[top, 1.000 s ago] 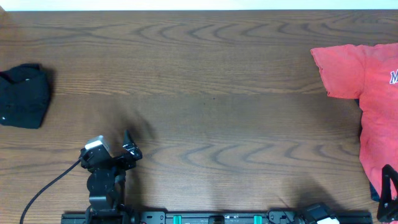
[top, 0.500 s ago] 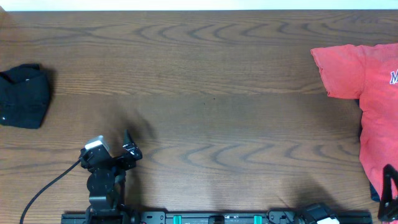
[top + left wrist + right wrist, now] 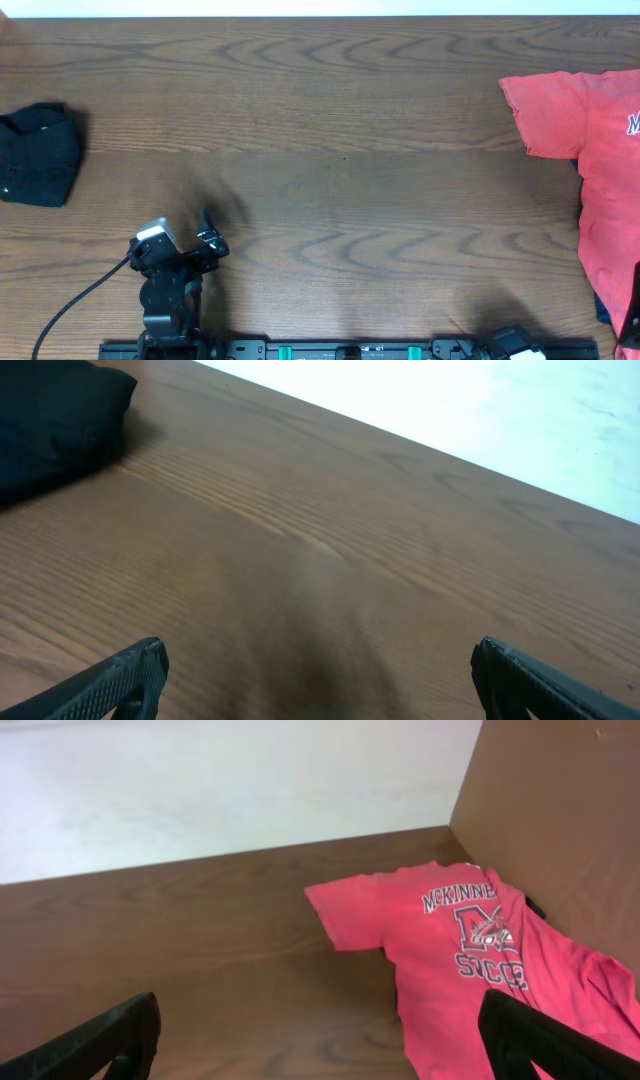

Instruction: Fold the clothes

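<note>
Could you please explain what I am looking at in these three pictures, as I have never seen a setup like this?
These show two robot arms at a wooden table. One picture looks straight down from above. The other two come from a camera on each wrist, where the left fingers and right fingers show at the bottom corners. A bunched black garment lies at the table's far left, and a red T-shirt lies at the right. Both pairs of fingers are wide open and hold nothing.
</note>
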Controlling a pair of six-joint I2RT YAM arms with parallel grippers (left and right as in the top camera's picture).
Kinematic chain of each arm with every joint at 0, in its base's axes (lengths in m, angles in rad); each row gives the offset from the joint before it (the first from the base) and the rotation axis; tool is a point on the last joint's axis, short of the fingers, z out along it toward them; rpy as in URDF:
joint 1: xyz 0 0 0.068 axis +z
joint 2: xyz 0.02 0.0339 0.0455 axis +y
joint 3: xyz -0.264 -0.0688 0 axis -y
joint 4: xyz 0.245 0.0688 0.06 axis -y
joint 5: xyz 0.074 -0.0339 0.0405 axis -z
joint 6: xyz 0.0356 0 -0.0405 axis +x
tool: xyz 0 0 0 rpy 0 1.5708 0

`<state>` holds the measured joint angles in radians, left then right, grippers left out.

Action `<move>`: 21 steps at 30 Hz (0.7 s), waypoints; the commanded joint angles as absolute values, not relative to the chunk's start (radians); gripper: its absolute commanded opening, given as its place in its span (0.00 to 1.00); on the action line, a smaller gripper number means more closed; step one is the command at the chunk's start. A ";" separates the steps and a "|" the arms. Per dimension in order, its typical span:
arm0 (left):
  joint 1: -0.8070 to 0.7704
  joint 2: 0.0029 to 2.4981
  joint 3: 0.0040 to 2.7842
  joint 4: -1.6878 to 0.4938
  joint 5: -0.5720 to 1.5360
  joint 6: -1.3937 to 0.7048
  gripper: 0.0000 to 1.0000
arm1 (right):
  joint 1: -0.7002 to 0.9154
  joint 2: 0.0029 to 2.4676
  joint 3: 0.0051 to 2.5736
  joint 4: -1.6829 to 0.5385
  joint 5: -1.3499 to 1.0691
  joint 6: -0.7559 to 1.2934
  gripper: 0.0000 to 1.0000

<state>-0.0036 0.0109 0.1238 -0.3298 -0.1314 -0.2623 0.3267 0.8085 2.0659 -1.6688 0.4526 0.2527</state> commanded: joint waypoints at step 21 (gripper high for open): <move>0.001 0.005 0.101 -0.331 -0.150 -0.264 0.98 | 0.154 0.251 1.057 -0.776 -0.002 -0.069 0.99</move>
<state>-0.0036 0.0109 0.1234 -0.3271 -0.1368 -0.2623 0.1654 0.2829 1.1572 -0.7967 0.1379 0.0219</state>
